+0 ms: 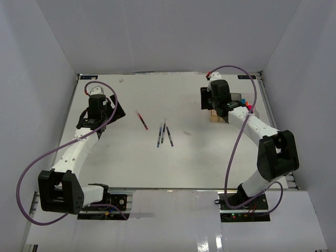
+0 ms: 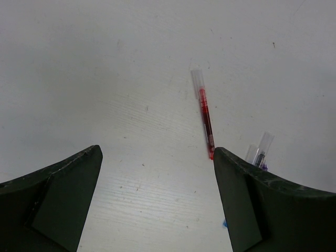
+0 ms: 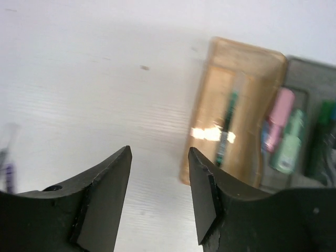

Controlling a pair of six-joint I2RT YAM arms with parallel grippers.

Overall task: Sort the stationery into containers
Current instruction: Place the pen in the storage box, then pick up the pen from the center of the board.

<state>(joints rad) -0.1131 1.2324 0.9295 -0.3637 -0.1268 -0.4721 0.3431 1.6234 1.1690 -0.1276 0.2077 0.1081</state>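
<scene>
The sort looks well advanced but not finished. In the right wrist view, at the upper right of the frame, the amber bin point(image 3: 247, 63) holds a thin dark pen point(image 3: 228, 126) lying lengthwise. The smoky grey bin point(image 3: 310, 68) touching its right side holds a pink marker point(image 3: 282, 115), a mint marker point(image 3: 290, 144) and some darker, green-tinged items too blurred to name. A third, clear bin can be only partly made out, as the right arm point(image 1: 252, 126) covers much of that corner in the top view.

Four thin pens lie loose on the counter point(image 1: 199, 163), near the middle of the top view. They are a red pen point(image 1: 142, 121) lying at a slant and, just to its lower right, three dark pens point(image 1: 163, 132) close together. All four are well apart from the bins.

The right arm's jaws hang over bare counter just beside the amber bin, partly apart with nothing between them. That fits an item just let go, though it is only a judgement. The left arm point(image 1: 79, 144) sits at the left of the top view. Its jaws are spread wide and empty, and its wrist camera shows the red pen ahead, near the right fingertip.

By this reading, the four loose pens are what is left to bin.
</scene>
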